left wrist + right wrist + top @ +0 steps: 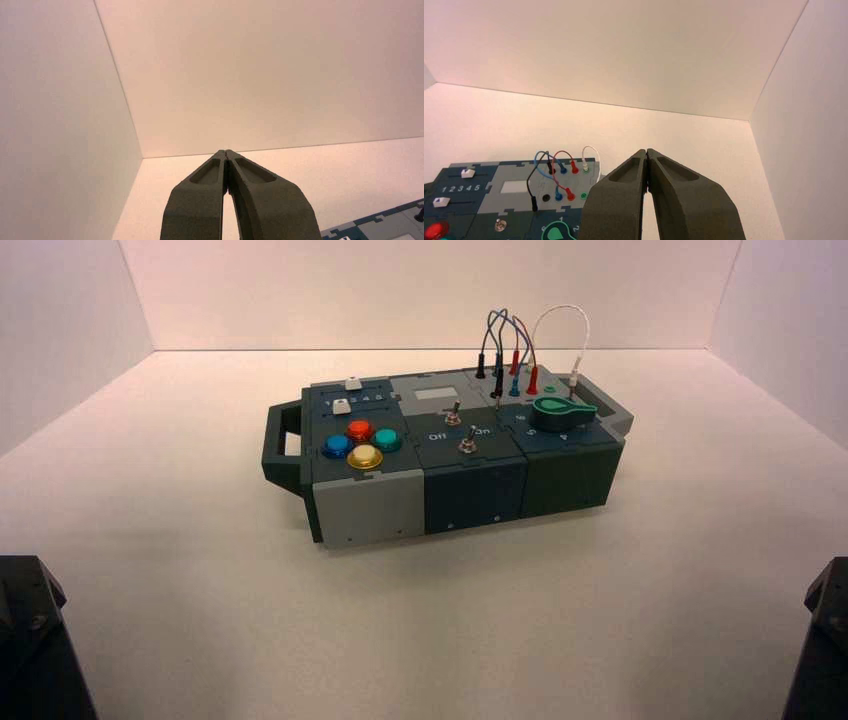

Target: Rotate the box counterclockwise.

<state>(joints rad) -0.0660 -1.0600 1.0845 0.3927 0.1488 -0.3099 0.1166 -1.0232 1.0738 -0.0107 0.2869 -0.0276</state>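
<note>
The box (475, 490) lies in the middle of the white table in the high view, with its left end nearer to me than its right end. On top are round buttons: red (359, 428), blue (337, 446), teal (388, 439) and yellow (365, 456). It also carries two toggle switches (453, 416), a green knob (560, 412) and looped wires (510, 335). A handle (280, 445) sticks out at its left end. My left gripper (226, 151) is shut on nothing, well back from the box (385, 227). My right gripper (646, 150) is also shut and empty, short of the box (514, 187).
White walls close in the table at the back (430, 290) and on both sides. Dark parts of my arms sit at the near left corner (30, 640) and near right corner (825, 640) in the high view. Bare table surface (430, 620) lies between them and the box.
</note>
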